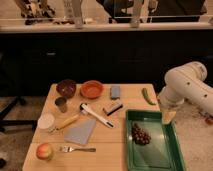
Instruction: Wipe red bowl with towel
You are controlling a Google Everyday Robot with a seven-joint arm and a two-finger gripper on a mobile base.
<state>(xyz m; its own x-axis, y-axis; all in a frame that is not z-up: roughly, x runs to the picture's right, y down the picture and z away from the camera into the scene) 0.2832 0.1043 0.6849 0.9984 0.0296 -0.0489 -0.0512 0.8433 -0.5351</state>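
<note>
- Gripper (168, 117) hangs at right over the tray's (157, 152) far right corner, jaws wide, holding nothing.
- Red bowl (91, 89) sits far and left of it, well apart, beside a darker bowl (66, 87).
- Towel (80, 131) lies flat nearer, left of the tray.

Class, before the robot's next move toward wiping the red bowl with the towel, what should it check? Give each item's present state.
1. Towel lying flat, uncovered: ok.
2. Red bowl upright: ok.
3. Gripper open, holding nothing: ok.
4. Gripper at the towel: not ok, it hangs over the green tray, off to the right.
5. White-handled brush clear of the towel: ok.
</note>
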